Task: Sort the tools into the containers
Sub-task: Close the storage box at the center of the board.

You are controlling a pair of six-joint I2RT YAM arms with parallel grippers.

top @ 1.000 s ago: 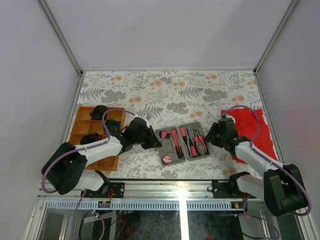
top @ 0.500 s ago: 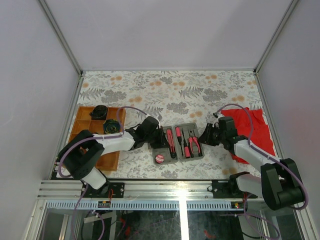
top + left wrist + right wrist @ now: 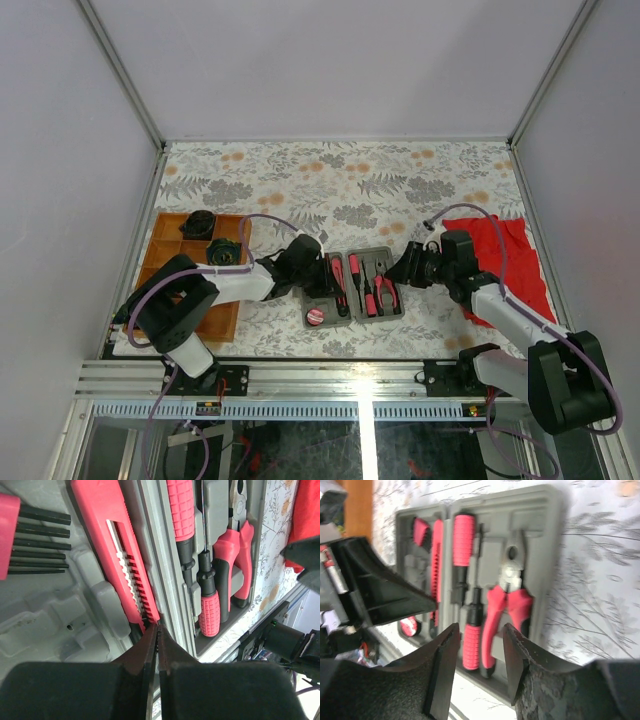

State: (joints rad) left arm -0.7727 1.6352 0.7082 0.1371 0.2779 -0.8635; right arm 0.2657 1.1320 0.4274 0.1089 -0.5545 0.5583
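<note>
The grey hinged case (image 3: 352,312) lies open on the table in front of the arms. In its recesses are a pink cutter (image 3: 120,545), a row of black bits (image 3: 40,540), two screwdrivers (image 3: 181,510) (image 3: 209,605) and pliers (image 3: 235,555). A small round pink disc (image 3: 317,317) sits at the case's near left corner. My left gripper (image 3: 157,625) is shut with nothing in it, its tips at the near end of the cutter. My right gripper (image 3: 480,630) hovers open over the small screwdriver (image 3: 471,635) and the pliers (image 3: 512,600), holding nothing.
The orange-brown wooden tray (image 3: 163,262) stands at the left, with dark round items (image 3: 200,222) in its far compartments. A red cloth (image 3: 515,260) lies at the right, under the right arm. Floral table surface stretches behind the case.
My left gripper has moved right onto the case's left half. My right gripper has moved left over the case's right half. The case has shifted slightly left.
</note>
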